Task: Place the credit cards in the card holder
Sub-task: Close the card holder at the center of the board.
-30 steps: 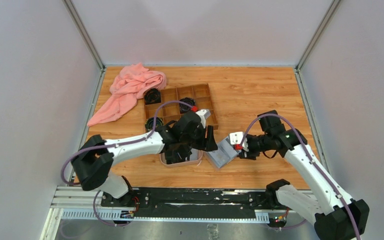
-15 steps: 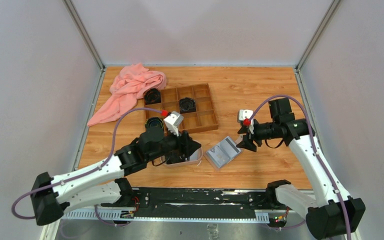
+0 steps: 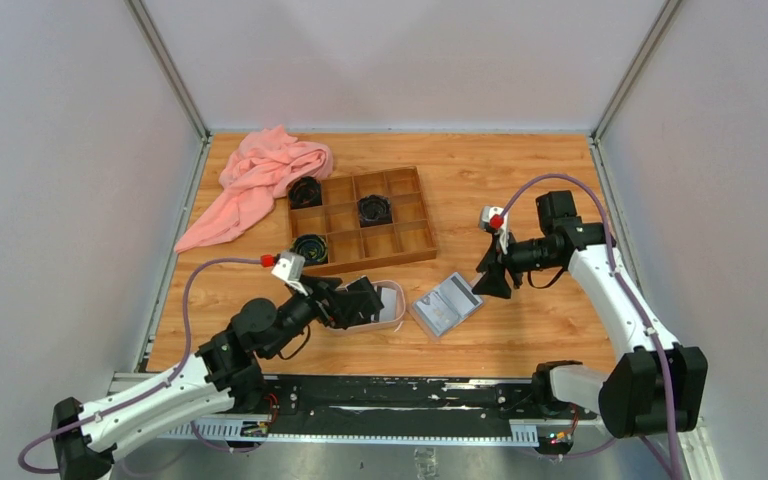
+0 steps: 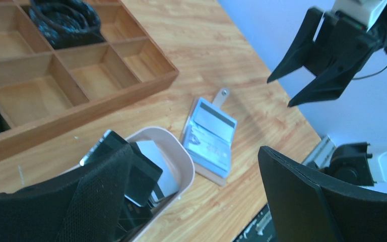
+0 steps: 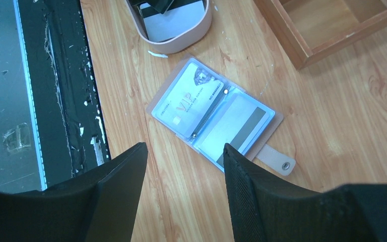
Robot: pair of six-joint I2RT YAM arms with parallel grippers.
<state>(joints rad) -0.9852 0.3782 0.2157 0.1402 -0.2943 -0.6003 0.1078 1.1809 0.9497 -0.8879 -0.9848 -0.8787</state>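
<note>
Near the front edge of the bench [image 3: 520, 180], just right of an oval tray [image 3: 396, 300], the card holder [image 3: 447, 304] is laid open and flat. Two credit cards [image 5: 189, 103] are seen in its clear sleeves, and more are piled in the tray. Over the tray the left claw [image 3: 368, 300] is spread wide with nothing gripped, while the right claw [image 3: 488, 284] is held partly open and empty above the bench, to the right of the holder and apart from it.
</note>
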